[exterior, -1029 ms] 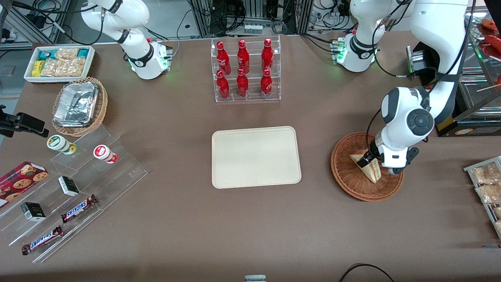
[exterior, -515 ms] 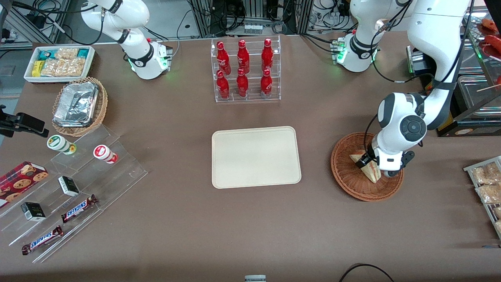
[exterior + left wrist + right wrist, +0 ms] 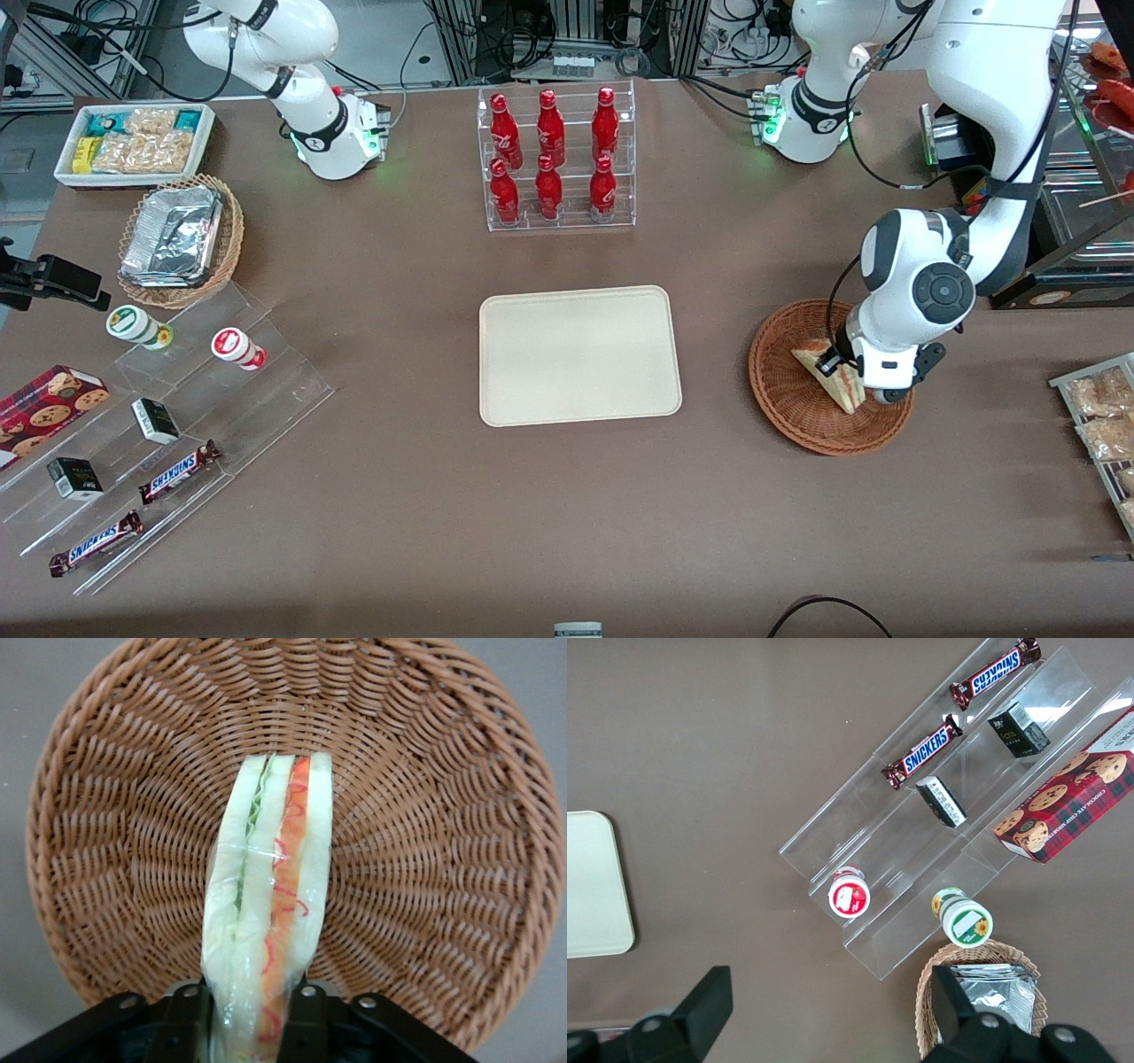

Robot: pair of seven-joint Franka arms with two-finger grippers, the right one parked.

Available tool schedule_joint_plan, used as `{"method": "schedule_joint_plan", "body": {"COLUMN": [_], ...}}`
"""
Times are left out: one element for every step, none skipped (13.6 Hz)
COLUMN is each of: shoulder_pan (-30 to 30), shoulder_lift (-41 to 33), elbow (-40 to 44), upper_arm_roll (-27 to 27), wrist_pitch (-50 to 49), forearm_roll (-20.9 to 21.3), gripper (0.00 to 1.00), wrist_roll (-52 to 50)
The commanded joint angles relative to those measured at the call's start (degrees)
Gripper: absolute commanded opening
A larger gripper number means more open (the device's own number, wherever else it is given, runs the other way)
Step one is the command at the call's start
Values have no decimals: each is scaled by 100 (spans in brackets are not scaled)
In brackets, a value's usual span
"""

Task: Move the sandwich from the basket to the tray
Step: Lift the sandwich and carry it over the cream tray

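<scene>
The sandwich (image 3: 831,377) (image 3: 270,895), a wrapped wedge of white bread with green and orange filling, stands on edge inside the reddish-brown wicker basket (image 3: 780,394) (image 3: 425,815) toward the working arm's end of the table. My gripper (image 3: 839,365) (image 3: 252,1023) is down in the basket, shut on the sandwich, one black finger (image 3: 188,1019) pressed against each bread face. The cream tray (image 3: 580,354) (image 3: 594,886) lies flat at the table's middle, with nothing on it, a short way from the basket toward the parked arm's end.
A clear rack of red bottles (image 3: 555,159) stands farther from the camera than the tray. Snack packets (image 3: 1099,408) lie on a rack at the table edge past the basket. A clear tiered stand with candy bars (image 3: 168,416) and a foil-lined tan basket (image 3: 180,239) sit toward the parked arm's end.
The wrist shifted slightly over the basket and settled back. The gripper stays at the sandwich, which remains in the basket at about the same spot.
</scene>
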Motion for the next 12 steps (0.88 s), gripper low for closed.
{"method": "schedule_joint_plan", "body": {"shoulder_pan": [-45, -36, -36, -36, -36, -45, -45, -45, -62, -62, -71, -71], "shoulder_lift": [-268, -259, -259, -276, -285, -251, -207, -163, -49, 65, 197, 302], "elbow": [381, 583, 785, 918, 1041, 1190, 1252, 1253, 1305, 1401, 1428, 1455], "upper_arm_roll": [-173, -322, -385, -481, -604, -753, -955, -1192, -1420, -1658, -1860, -2045], "wrist_pitch": [-692, -955, -1166, -1351, -1588, -1817, -1854, -1811, -1784, -1705, -1557, -1390], "forearm_roll": [102, 93, 75, 32, -38, -222, -276, -276, -268, -268, -241, -224], "gripper": [0, 0, 0, 0, 0, 0, 0, 0, 0, 0, 0, 0], "wrist_roll": [-122, -113, 9, 367, 701, 852, 906, 906, 907, 854, 793, 714]}}
